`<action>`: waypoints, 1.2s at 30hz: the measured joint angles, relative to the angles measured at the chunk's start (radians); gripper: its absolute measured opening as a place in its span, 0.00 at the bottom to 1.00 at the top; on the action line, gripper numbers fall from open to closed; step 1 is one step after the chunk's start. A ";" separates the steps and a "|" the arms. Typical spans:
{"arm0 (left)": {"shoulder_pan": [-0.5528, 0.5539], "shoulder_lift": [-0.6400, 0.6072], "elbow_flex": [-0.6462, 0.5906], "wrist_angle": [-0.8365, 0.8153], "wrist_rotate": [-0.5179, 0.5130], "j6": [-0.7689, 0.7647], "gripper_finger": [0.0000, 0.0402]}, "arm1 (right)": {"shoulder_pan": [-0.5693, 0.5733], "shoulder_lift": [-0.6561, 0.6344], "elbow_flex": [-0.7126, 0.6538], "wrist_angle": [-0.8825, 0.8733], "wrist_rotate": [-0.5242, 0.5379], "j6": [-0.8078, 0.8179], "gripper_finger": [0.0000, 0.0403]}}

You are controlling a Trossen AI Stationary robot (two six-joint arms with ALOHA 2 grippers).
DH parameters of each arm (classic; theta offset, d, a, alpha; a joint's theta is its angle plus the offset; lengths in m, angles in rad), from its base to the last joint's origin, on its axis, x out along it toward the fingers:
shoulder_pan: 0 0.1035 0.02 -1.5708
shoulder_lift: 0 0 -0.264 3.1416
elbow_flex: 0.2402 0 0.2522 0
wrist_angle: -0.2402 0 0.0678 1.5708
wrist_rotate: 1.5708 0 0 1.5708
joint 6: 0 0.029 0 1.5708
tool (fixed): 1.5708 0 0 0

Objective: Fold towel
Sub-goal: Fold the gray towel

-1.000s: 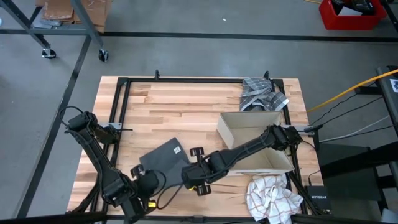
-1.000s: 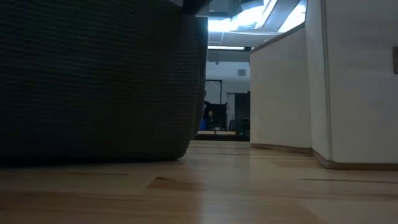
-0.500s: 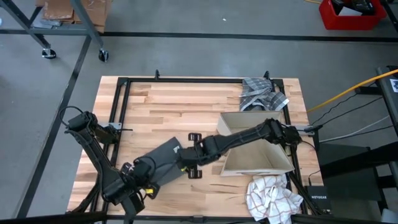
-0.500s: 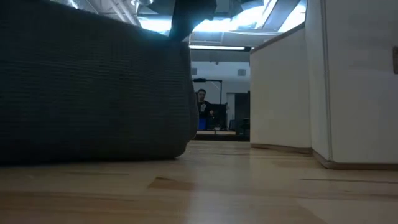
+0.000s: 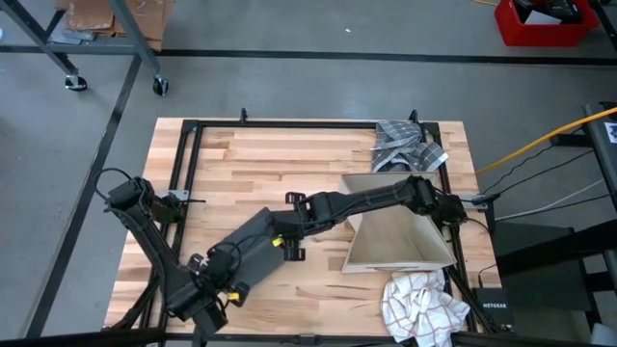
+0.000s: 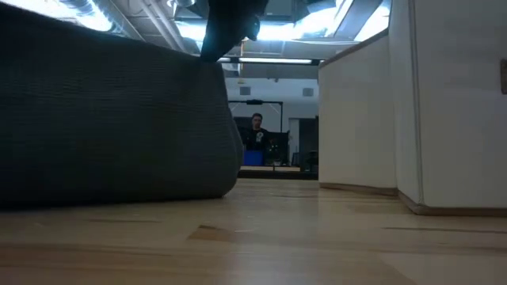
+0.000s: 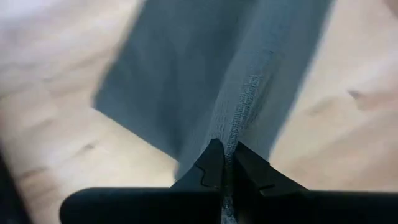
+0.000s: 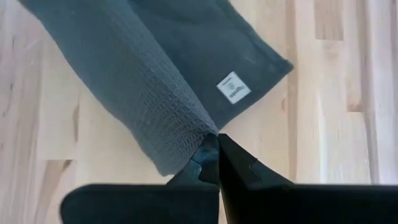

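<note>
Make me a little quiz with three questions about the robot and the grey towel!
1. True or false: both tools pinch the grey towel.
2. Which thing lies nearest the white box? A: the white checked cloth; B: a blue cup; C: a banana.
3. What small thing shows on the towel in the right wrist view?

Key
1. True: the left tool and the right tool are both shut on its fabric.
2. A.
3. A white label.

text: none legible | white tag (image 8: 234, 88) on grey towel (image 8: 149, 93) — print unreadable
</note>
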 joint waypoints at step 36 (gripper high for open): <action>0.078 0.031 -0.275 -0.146 0.058 -0.041 0.05 | -0.156 0.129 0.000 0.171 0.001 -0.156 0.07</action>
